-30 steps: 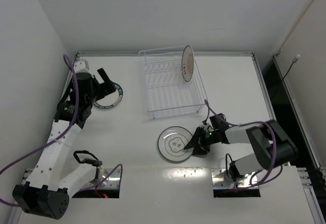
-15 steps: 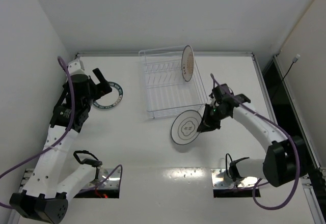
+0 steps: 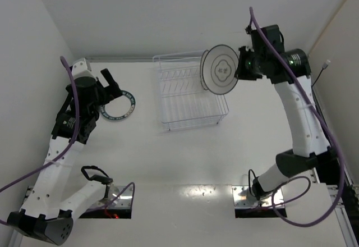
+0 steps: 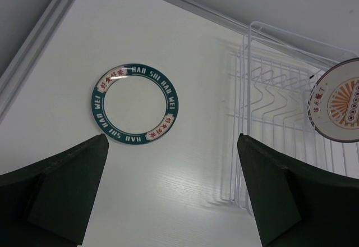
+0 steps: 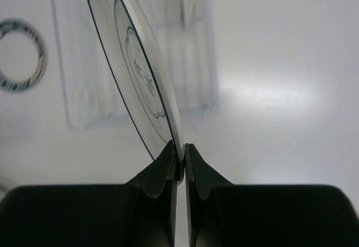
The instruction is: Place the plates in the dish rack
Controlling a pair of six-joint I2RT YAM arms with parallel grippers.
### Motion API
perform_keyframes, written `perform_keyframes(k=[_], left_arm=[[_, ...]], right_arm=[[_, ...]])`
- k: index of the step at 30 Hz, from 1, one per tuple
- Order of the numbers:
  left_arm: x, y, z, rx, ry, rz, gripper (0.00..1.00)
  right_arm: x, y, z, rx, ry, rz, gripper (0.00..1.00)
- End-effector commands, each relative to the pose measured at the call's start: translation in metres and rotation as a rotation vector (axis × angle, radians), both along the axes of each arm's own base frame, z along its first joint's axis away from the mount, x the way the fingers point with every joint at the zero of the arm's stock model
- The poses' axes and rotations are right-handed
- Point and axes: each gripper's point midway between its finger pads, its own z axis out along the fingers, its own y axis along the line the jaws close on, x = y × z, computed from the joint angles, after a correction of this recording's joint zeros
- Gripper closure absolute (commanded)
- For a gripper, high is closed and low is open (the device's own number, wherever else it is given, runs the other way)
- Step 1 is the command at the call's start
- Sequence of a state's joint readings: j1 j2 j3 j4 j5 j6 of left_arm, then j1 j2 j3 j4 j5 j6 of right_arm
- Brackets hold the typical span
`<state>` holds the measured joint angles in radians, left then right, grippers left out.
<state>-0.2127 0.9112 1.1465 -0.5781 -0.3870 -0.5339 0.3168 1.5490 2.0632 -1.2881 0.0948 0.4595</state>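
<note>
Left wrist view: my smooth white table (image 4: 185, 45) carries the white wire dish rack (image 4: 269, 106) with its zigzag slots. An orange sunburst plate (image 4: 339, 108) stands on edge in it. Left of the rack, a round teal-rimmed plate (image 4: 134, 104) lies flat, lettered "HAO SHI HAO WEI". My right tool (image 5: 179, 160) pinches the rim of the glossy grey-motif plate (image 3: 220, 69), which hangs in the air over the rack. My left tool (image 4: 173, 146) gapes wide and empty.

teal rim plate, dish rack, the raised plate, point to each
teal rim plate (image 4: 134, 104): left wrist view, white centre
dish rack (image 3: 193, 112): top view, bare floor wires
grey-motif plate (image 3: 220, 69): top view, centre motif
</note>
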Motion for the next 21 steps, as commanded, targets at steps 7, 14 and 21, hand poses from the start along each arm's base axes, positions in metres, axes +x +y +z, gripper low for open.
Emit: perform_keyframes(k=[7,14,21], left_arm=[[0.008,0.004,0.049,0.06,-0.052,0.009,0.01],[0.011,0.008,0.055,0.105,-0.017,0.017,0.01],[0.017,0.01,0.048,0.141,0.02,0.017,0.01]], right_arm=[[0.157,-0.007,-0.021,-0.305,-0.279,-0.245,1.0],[0.218,0.019,-0.052,-0.441,-0.337,-0.257,1.0],[0.229,0.024,-0.102,-0.505,-0.274,-0.256,1.0]])
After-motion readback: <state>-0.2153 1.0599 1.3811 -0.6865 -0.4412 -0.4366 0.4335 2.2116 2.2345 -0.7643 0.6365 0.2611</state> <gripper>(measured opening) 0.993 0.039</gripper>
